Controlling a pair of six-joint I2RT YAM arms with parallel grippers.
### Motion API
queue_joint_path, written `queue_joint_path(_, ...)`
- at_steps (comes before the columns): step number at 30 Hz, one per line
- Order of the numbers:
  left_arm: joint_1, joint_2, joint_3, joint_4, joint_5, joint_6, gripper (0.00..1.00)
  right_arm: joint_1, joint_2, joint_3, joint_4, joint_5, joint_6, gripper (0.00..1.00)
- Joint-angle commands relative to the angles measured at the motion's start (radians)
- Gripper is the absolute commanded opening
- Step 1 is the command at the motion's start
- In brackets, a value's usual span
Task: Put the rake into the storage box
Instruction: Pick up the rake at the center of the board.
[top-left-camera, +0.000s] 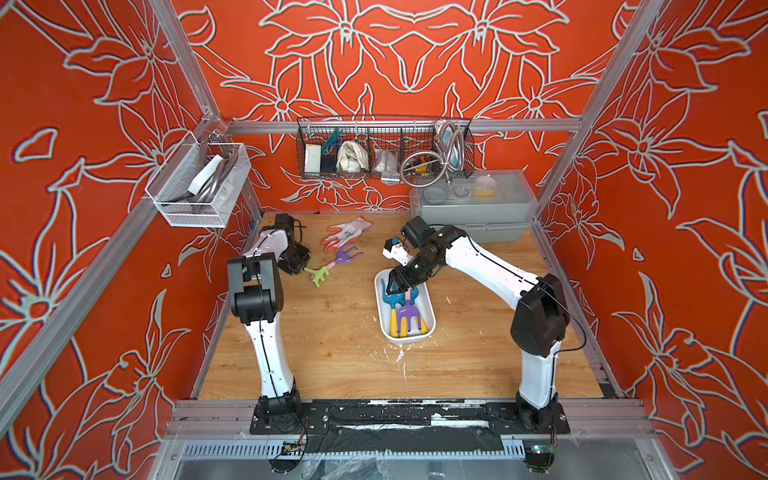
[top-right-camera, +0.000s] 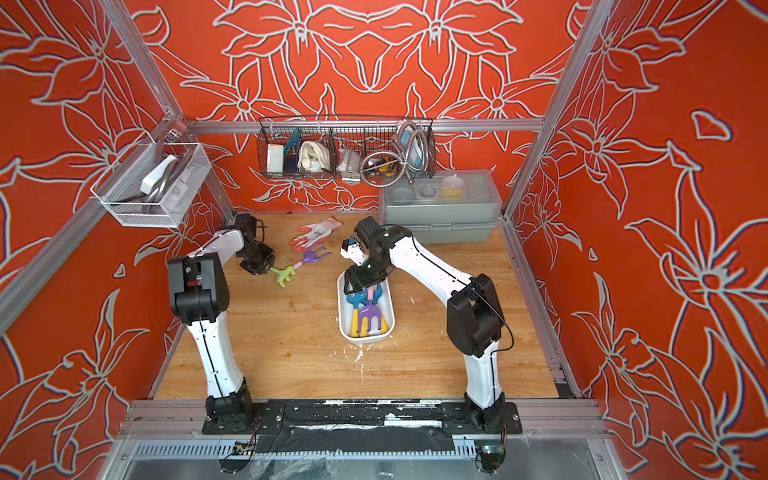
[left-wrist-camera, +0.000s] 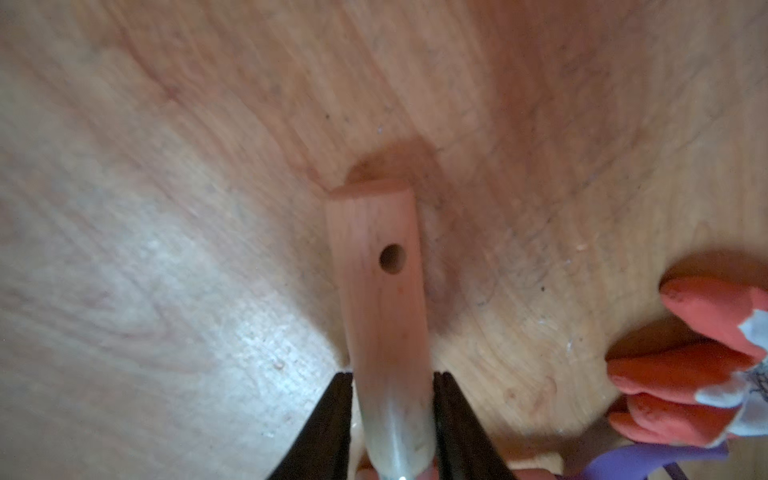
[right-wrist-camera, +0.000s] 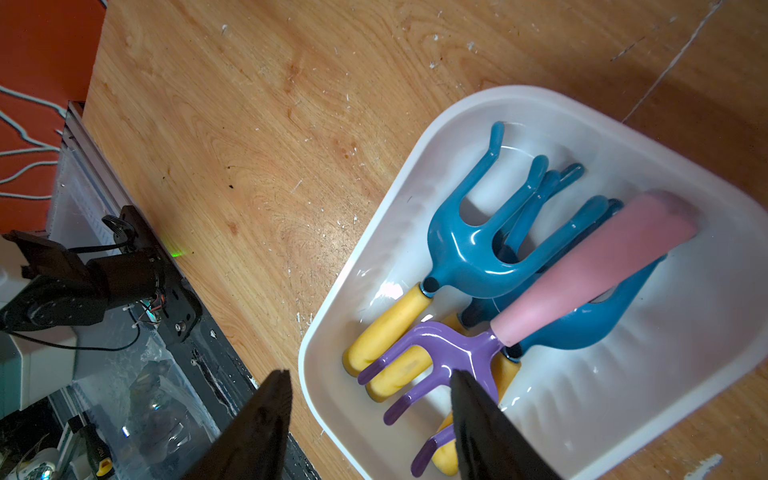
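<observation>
clamped on rake (left-wrist-camera: 370, 299) at left gripper (left-wrist-camera: 392, 374); spread at right gripper (right-wrist-camera: 370, 374)
risk: slip on lift, snag in crowded storage box (right-wrist-camera: 523, 90)

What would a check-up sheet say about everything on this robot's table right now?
Surface: wooden tabletop, scuffed with white flecks.
Job's things: green plastic rake not yet in the shallow white plastic storage box; blue hand tools and a purple rake lie inside.
Clutter: orange-and-white work glove beside a second purple rake.
Grippers: left gripper jaws clamp the green rake's wooden handle; right gripper open above the box.
Cables: thin black cable along the right arm.
Surroundings: red flowered walls, black wire basket, white mesh basket, grey box with clear lid.
</observation>
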Motion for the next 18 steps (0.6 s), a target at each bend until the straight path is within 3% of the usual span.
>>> queue_joint_path(1, 0.006, 0.002, -0.024, -0.02, 0.002, 0.016, 0.31, 0.001, 0.012, 0.024, -0.025, -0.013, -0.01, 0.61)
queue_joint_path(9, 0.006, -0.06, -0.078, 0.003, 0.023, 0.03, 0.15, 0.0, -0.016, -0.015, -0.007, -0.008, 0.012, 0.6)
queue_joint_path(18, 0.006, -0.232, -0.233, 0.033, 0.03, 0.045, 0.04, 0.0, -0.093, -0.098, 0.026, 0.016, 0.058, 0.59)
